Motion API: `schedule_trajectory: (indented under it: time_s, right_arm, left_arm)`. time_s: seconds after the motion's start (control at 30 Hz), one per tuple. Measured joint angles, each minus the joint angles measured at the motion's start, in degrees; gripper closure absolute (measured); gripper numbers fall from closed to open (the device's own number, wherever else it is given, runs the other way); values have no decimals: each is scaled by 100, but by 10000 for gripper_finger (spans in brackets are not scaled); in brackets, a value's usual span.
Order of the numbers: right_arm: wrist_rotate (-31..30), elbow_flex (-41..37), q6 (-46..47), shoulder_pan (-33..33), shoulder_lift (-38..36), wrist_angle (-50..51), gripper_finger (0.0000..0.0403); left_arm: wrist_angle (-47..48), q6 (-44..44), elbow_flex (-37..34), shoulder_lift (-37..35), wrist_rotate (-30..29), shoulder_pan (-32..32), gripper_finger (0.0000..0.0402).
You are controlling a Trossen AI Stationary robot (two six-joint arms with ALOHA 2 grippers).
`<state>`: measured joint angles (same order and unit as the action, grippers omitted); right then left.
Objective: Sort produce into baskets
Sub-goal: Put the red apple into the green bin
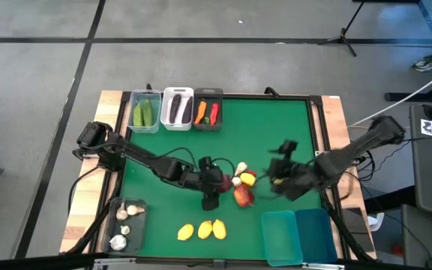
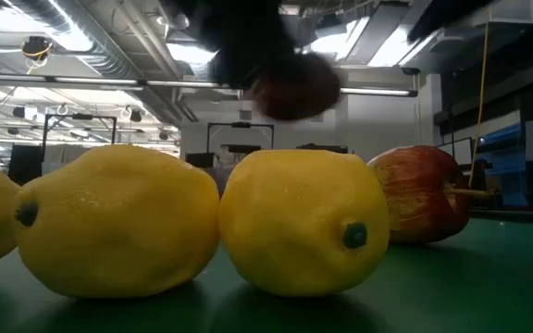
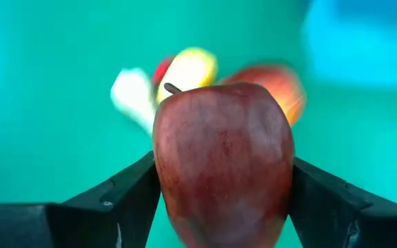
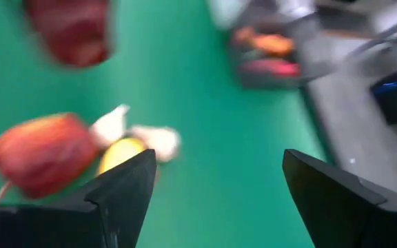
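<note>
Some of the sorting is done. Green cucumbers sit in the clear plastic bin (image 1: 145, 112), purple eggplants in the white bin (image 1: 177, 109), and the carrot and chili in the dark grey bin (image 1: 208, 110). Garlic bulbs lie in the dark see-through bin (image 1: 127, 225). The two teal-blue bins (image 1: 298, 235) look empty. The left gripper (image 3: 222, 200) pinches a dark red round apple (image 3: 222, 162) above the green mat. The right gripper (image 4: 219, 186) moves nearby, spread wide. Three yellow lemons (image 1: 203, 229), another red apple (image 1: 244, 196) and a few small pieces near it are left.

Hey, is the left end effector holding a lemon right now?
No, the left end effector is clamped on a dark red apple, its fingers pressed against both sides of it.
</note>
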<state>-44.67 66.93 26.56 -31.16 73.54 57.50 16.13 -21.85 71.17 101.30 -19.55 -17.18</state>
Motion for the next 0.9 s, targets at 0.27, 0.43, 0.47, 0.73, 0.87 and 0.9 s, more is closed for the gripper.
schedule_trajectory:
  time_s: [0.27, 0.43, 0.47, 0.73, 0.87, 0.9]
  right_arm:
    - [-1027, 102, 267, 7, -1761, 210, 86]
    - [-978, 102, 362, 7, -2272, 209, 86]
    - [-978, 102, 362, 7, -2315, 213, 86]
    - [-854, 100, 322, 7, -2349, 260, 86]
    - [-754, 93, 318, 4, -2334, 270, 86]
    - [-721, 93, 318, 4, -2340, 274, 86]
  left_arm:
    - [-2405, 700, 22, 124, 14, -173, 133]
    - [-3350, 941, 157, 482, 10, -106, 133]
    - [-3387, 998, 274, 594, 30, -91, 133]
    - [-3277, 1390, 1929, 1991, 1078, 14, 132]
    - [-3305, 1301, 2577, 2559, 1513, 48, 132]
    - [-3309, 1259, 2716, 2684, 1610, 57, 132]
